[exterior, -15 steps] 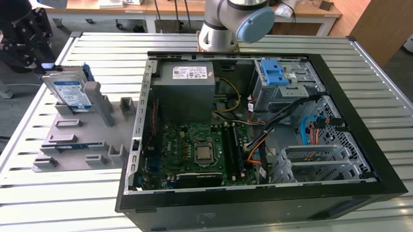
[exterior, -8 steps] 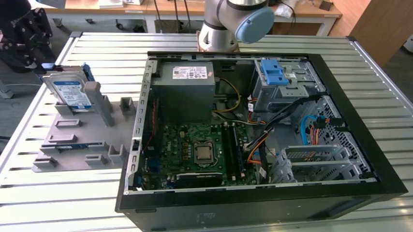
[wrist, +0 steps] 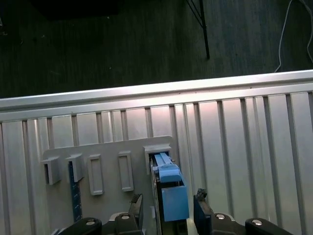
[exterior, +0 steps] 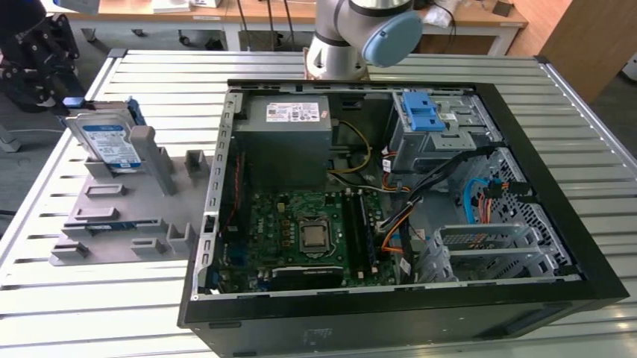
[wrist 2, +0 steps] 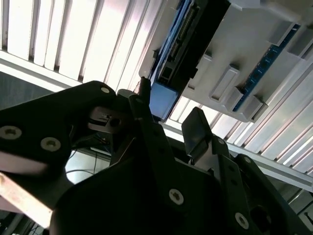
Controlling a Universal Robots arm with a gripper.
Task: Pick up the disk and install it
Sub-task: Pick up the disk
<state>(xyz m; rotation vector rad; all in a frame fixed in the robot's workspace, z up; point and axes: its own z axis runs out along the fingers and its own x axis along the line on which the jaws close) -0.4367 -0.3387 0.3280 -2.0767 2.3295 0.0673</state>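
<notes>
Disk stands on edge in an end slot of the grey moulded rack. It is a flat silver slab with a blue-and-white label and a blue plastic bracket round it.

In the first wrist view my gripper straddles the bracket's blocky blue end above the rack. The black fingers are spread apart, one on each flank, with a sliver of gap on both sides and nothing clamped.

The rack lies on the ribbed metal table. The open black tower case sits just beside the rack, on the exterior view's right.
</notes>
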